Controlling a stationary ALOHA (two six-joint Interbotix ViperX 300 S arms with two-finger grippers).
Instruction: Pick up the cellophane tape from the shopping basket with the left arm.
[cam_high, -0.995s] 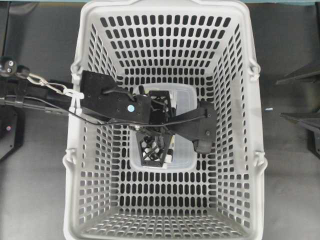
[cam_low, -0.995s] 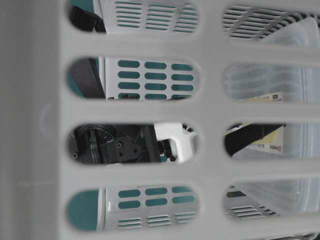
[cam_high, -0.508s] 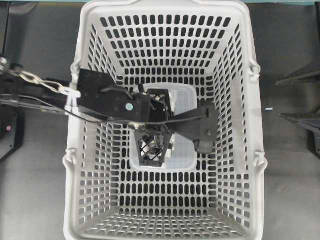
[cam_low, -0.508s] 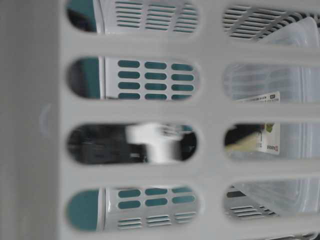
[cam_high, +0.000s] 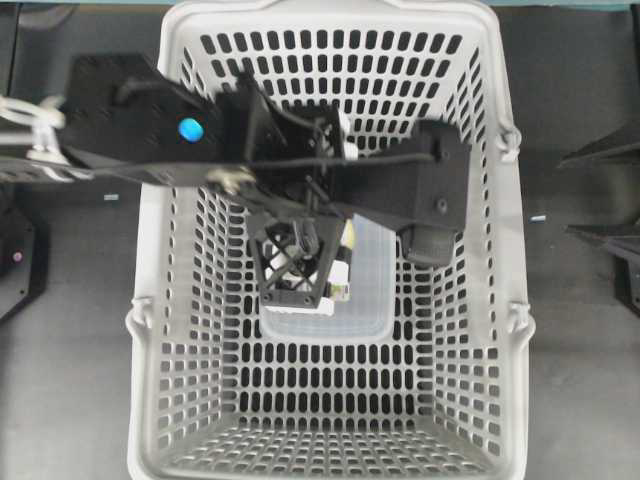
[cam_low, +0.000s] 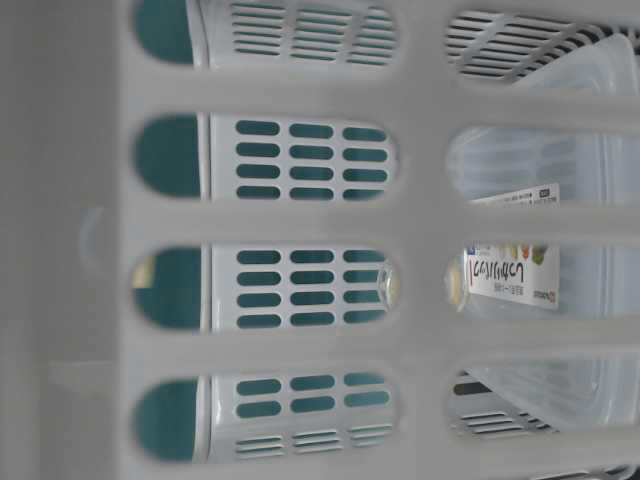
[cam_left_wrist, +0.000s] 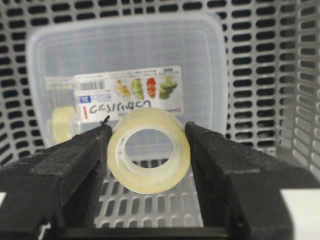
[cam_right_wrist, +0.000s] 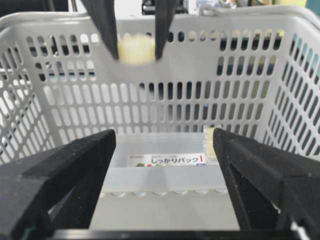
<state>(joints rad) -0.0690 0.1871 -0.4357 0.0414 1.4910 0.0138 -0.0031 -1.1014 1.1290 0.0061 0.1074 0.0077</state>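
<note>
The light grey shopping basket (cam_high: 160, 300) fills the middle of a dark table (cam_high: 70, 380), its walls and floor pierced by rows of oblong slots, with handle hinges at the left and right rims. The left arm (cam_high: 130, 130) reaches in from the left across the far half of the basket, a blue dot on its flat black link and cables running along it. Its gripper (cam_high: 305, 285) points down over the basket's middle, a lattice bracket on it, with a pale yellowish bit at the bracket's right edge. Beneath it on the basket floor lies a clear plastic box (cam_high: 365, 290). Black pointed arm parts (cam_high: 605, 150) sit at the right edge, outside the basket.
</note>
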